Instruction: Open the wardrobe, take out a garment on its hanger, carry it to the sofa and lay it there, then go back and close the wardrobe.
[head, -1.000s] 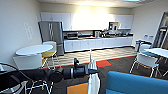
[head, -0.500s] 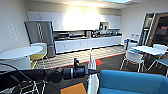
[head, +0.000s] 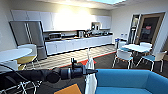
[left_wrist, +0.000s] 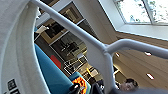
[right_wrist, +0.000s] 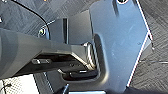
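Observation:
In the head view my left arm reaches in from the left, and my left gripper (head: 88, 71) is shut on the white hanger (head: 89, 55). The white garment (head: 90, 81) hangs down from it, just left of the blue sofa's (head: 130, 80) near end. The left wrist view looks up along the hanger's bars (left_wrist: 105, 47), with the white fabric of the garment (left_wrist: 15, 50) to one side and the sofa (left_wrist: 51, 73) behind. The right wrist view shows my own dark body parts over grey floor. The wardrobe is out of view.
A kitchen counter (head: 80, 42) and a steel fridge (head: 27, 35) line the far wall. A white table (head: 136, 47) with white chairs (head: 122, 56) stands to the right. A round white table (head: 12, 53) and a yellow chair (head: 26, 60) are at the left. A person (left_wrist: 127, 85) is behind.
The whole picture has slid left, so the camera has turned right. The sofa now takes up more of the lower right, while the arm and hanging garment keep their place.

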